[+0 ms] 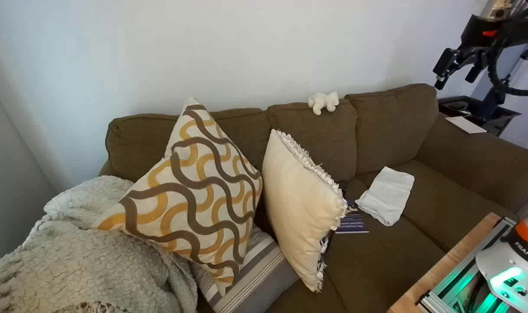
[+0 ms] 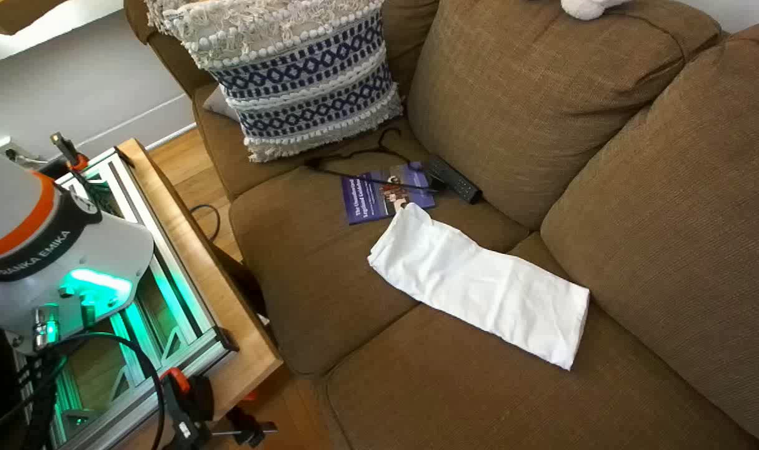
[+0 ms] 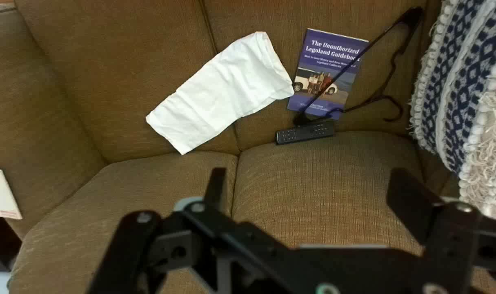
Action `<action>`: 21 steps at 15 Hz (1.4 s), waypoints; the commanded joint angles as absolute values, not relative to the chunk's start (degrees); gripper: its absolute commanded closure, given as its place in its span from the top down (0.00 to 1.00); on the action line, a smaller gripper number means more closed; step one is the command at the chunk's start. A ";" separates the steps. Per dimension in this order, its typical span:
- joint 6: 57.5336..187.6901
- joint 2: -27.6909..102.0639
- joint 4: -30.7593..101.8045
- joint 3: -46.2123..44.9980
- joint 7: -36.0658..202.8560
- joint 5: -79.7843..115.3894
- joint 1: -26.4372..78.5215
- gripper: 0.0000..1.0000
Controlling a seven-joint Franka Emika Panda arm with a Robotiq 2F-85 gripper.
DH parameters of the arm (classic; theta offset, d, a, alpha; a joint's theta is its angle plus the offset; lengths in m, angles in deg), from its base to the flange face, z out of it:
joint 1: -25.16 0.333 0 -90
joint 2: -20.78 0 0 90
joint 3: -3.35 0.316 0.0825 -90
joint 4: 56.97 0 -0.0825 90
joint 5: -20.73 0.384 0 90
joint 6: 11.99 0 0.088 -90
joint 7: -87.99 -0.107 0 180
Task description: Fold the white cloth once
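Note:
The white cloth (image 1: 390,195) lies flat as a long rectangle on the brown sofa seat. It also shows in an exterior view (image 2: 485,284), across the seam between two seat cushions, and in the wrist view (image 3: 223,92), where one end touches or overlaps the corner of the book. Layered edges show at that end. My gripper (image 1: 456,79) is high above the far end of the sofa, well apart from the cloth. In the wrist view the gripper (image 3: 308,174) has its two fingers wide apart with nothing between them. The gripper is out of view in an exterior view.
A purple book (image 2: 385,194), a black hanger (image 3: 378,96) and a black remote (image 2: 452,179) lie beside the cloth. A fringed pillow (image 2: 310,75) and a patterned pillow (image 1: 194,195) stand nearby. A white plush toy (image 1: 323,102) sits on the backrest. The robot's wooden table (image 2: 242,331) stands before the sofa.

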State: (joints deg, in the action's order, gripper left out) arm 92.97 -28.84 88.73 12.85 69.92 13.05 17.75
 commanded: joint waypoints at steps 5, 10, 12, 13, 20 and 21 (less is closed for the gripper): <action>96.74 -22.18 89.29 13.23 69.89 10.07 17.98 1.00; 106.35 -8.82 94.87 13.83 68.19 2.56 15.91 1.00; 108.35 -0.94 95.27 12.92 66.93 -1.25 14.76 1.00; 109.00 3.06 95.07 12.29 66.11 -3.25 14.05 1.00; 107.94 5.62 94.96 9.24 63.71 -5.62 16.43 1.00; 107.88 4.95 94.96 9.36 63.72 -5.60 16.66 1.00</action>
